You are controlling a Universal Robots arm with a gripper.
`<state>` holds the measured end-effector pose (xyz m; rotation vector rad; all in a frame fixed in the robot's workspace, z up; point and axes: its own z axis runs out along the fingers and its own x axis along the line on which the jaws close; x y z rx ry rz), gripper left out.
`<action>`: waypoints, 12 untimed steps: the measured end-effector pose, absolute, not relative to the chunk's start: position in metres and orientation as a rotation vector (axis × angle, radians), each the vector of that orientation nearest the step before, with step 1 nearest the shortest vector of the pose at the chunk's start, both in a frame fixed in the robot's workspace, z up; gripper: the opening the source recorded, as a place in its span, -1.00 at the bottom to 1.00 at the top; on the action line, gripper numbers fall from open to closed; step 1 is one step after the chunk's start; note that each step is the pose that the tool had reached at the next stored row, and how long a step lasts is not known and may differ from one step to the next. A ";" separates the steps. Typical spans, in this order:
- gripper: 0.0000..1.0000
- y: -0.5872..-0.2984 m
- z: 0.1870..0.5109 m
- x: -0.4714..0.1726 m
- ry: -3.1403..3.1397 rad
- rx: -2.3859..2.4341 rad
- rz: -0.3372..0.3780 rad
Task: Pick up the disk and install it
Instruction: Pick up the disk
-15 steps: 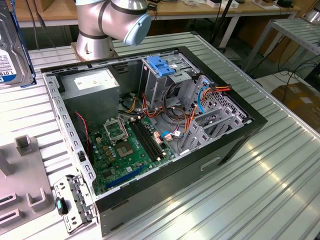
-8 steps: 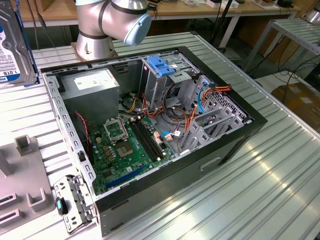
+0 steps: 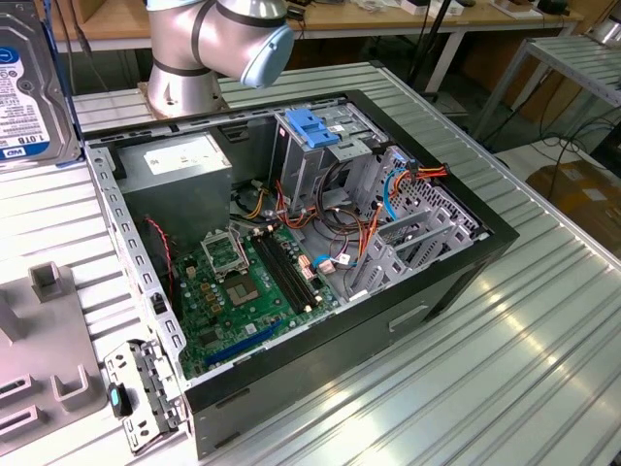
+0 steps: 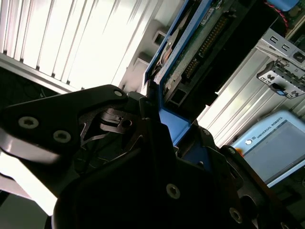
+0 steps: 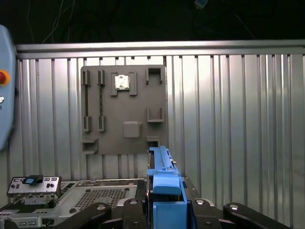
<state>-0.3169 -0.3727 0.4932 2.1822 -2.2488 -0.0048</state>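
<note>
1. The tool [image 5: 164, 212] is closed on the disk [image 5: 164, 183], clamping its blue edge.
2. The disk hangs above the table [image 3: 524, 369], outside the open computer case [image 3: 291, 374] and clear of the grey plate [image 5: 123, 112].

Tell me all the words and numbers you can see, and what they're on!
The disk, gripped in the hand: a printed label, cut off at the exterior view's left edge, not readable whole.
Power supply: a white sticker, print too small to read.
Teach pendant: 'UNIVERSAL ROBOTS'.
On the disk's label, 'WD' and '1.0TB' can be read.
</note>
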 end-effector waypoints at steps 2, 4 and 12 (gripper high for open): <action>-0.25 -0.373 0.493 -0.315 -2.249 2.182 -0.005; -0.25 -0.373 0.493 -0.313 -2.249 2.182 -0.005; -0.25 -0.373 0.493 -0.306 -2.249 2.182 -0.005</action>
